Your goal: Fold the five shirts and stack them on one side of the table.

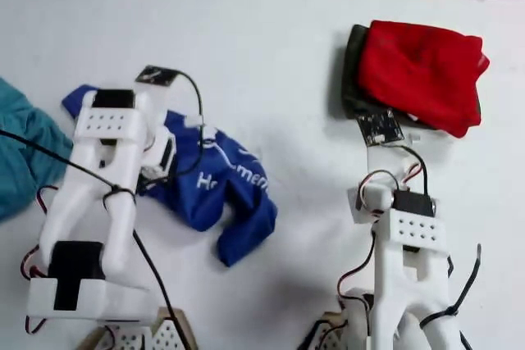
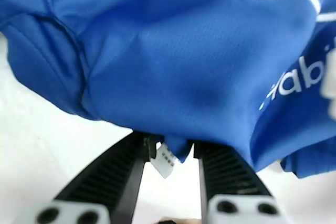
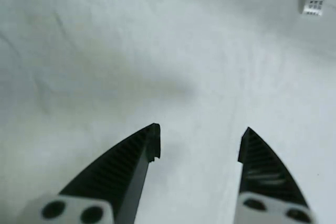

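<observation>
Teal shirt bunched at 9 o'clock on the bench, unfolded. Blue shirt crumpled around 8, partly under the left arm. Left pincer about half closed, with a nub of blue hem and the label between its fingers; looks like a thin edge pinch. Risk: with so little cloth in the bite it could slip out on a lift or drag. Or the pull takes one layer and the shirt twists instead of spreading flat. Red shirt folded on a dark shirt at 1–2. Right pincer wide open, holding nothing, over bare bench at about 3, just beside the stack. A careless swing there could knock the stack askew.
</observation>
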`<state>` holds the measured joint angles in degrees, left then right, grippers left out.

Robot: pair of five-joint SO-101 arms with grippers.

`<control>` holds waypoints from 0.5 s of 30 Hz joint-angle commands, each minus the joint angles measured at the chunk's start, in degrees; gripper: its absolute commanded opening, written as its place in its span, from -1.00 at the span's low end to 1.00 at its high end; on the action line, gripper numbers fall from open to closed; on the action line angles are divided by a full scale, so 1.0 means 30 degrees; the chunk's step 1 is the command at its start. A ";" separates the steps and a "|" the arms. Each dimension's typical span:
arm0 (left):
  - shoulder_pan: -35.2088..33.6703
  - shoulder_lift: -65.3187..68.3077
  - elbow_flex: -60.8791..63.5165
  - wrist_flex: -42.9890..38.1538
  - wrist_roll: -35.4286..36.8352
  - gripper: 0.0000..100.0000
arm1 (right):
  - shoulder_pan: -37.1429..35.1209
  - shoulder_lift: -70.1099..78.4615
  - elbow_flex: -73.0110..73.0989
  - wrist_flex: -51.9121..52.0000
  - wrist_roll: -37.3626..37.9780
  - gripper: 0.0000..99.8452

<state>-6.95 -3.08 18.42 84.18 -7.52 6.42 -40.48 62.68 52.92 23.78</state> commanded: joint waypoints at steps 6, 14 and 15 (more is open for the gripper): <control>0.0205 -0.0059 -0.2037 0.0234 0.0176 -0.71 | -0.0190 0.0132 -0.0703 -0.0308 -0.0117 -0.51; 0.0586 -0.0029 -0.4498 0.2256 0.0176 -0.71 | -0.0190 0.0132 -0.0674 -0.0718 -0.0117 -0.52; 0.0733 0.0000 -0.4469 0.2520 0.0176 -0.71 | -0.0278 0.0132 -0.0703 -0.0718 -0.0117 -0.52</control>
<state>-6.42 -2.90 7.25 89.54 -7.34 6.42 -40.48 62.68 51.69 23.78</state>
